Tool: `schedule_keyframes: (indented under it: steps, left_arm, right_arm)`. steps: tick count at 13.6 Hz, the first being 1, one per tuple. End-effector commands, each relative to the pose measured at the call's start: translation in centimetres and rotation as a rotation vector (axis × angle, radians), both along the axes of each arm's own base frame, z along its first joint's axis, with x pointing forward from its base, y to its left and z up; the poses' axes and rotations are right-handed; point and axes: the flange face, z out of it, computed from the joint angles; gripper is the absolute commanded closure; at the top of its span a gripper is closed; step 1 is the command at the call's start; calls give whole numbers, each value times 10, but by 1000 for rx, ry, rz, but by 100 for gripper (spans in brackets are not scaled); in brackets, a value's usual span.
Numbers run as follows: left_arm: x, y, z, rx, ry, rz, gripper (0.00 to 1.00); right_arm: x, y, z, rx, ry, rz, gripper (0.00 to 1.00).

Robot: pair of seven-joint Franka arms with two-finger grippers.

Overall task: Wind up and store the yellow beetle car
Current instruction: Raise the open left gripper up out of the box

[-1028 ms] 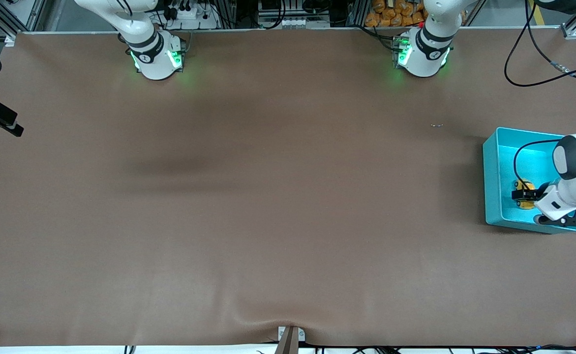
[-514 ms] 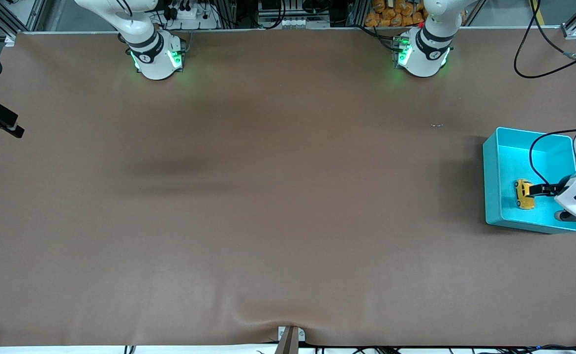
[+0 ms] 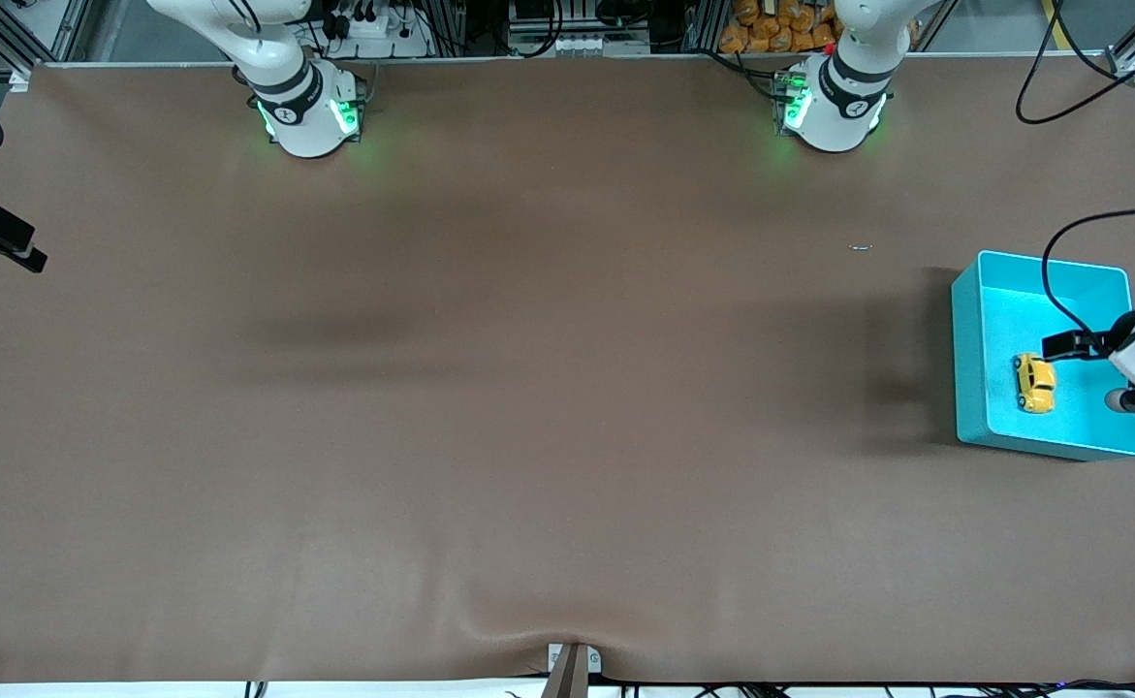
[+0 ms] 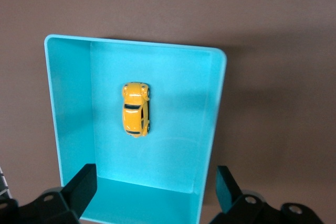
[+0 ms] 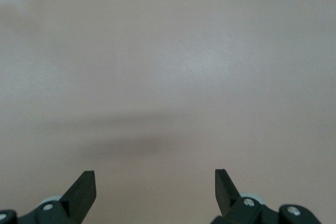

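The yellow beetle car (image 3: 1035,382) lies free on the floor of the teal bin (image 3: 969,388), long axis running 12 to 6 in the front view, at about 8 o'clock from the wide-open, empty left gripper (image 3: 1086,373) over the bin, while the right gripper (image 5: 155,192), also wide, waits over bare table.

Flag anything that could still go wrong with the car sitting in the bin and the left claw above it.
1. The left claw hangs open over the teal bin; a low sideways exit could clip a wall and shift the bin.
2. The yellow beetle car lies loose on the floor; if its spring holds any wind, it may roll into a wall.

The right claw waits open over bare table, no evident risk.
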Motion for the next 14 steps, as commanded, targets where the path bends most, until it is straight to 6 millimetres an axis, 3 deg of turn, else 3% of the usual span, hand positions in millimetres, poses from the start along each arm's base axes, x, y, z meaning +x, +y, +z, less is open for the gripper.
schedule_keyframes:
  steps: [1,6,8,10,14]
  left_arm:
    - [-8,-29,39,6,-34,-29,0]
    - [-24,-83,96,-55,-99,-28,0]
    - [-36,-119,110,-52,-73,-25,0]
    - [-48,-143,133,-54,-99,12,0]
    - [-78,-173,171,-124,-99,16,0]
  right_arm:
    - [1,-1,1,-12,4,-5,0]
    - [-4,1,-1,-10,27,-2,0]
    - [-5,2,-2,-11,33,1,0]
    - [-6,7,-9,-14,49,10,0]
    - [-5,20,-21,-14,75,35,0]
